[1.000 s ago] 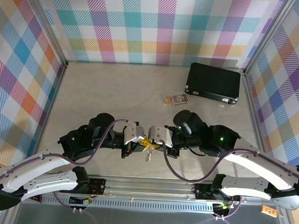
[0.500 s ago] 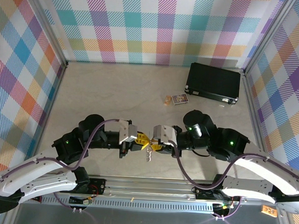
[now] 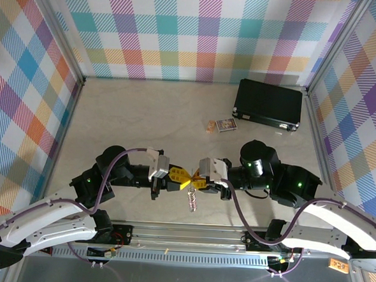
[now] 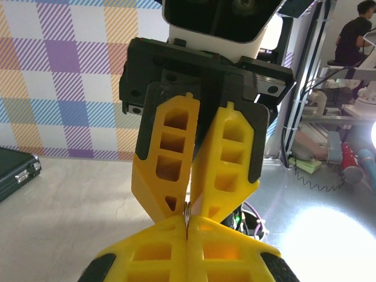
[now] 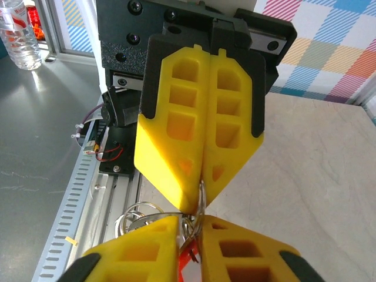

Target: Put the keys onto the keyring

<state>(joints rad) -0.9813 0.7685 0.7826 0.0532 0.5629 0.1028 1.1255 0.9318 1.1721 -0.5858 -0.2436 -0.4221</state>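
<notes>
My left gripper's (image 3: 181, 176) fingers (image 5: 176, 135) are pressed together, pinching a wire loop of the keyring (image 3: 192, 200) at their tips. The right gripper (image 3: 197, 178) meets it tip to tip, its fingers (image 5: 235, 249) closed to a slit on the keyring (image 5: 187, 258). I see the key's red tag from the right wrist. From above, I see the ring dangling over the table (image 3: 132, 112). The print on the small card (image 3: 222, 125) near the black case (image 3: 269, 104) is too small to read.
</notes>
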